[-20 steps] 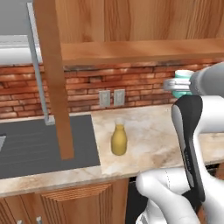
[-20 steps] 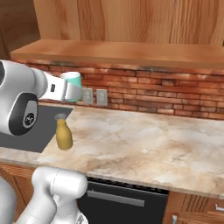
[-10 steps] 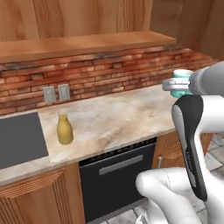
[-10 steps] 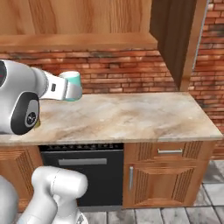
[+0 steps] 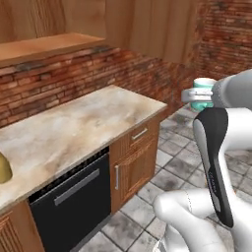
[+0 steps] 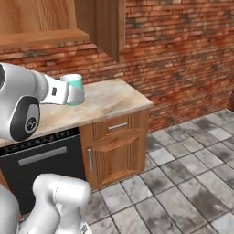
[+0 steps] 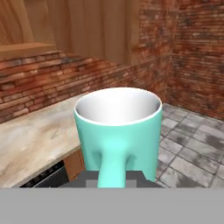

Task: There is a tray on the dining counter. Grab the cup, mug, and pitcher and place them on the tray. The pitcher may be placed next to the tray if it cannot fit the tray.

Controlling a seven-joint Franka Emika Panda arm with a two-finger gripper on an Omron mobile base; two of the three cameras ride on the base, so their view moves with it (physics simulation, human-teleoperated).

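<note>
The gripper [image 7: 111, 177] is clenched on the handle of the pale teal mug [image 7: 118, 131], which is carried in the air, upright, its long axis vertical, its open mouth up and its handle turned back toward the hand. Such a narrow hold on the handle alone could let the mug swing or slip out if the base turns sharply. Farther off, the mug could knock the corner of the marble tabletop [image 6: 112, 98] beside the brick wall [image 6: 183, 55].
</note>
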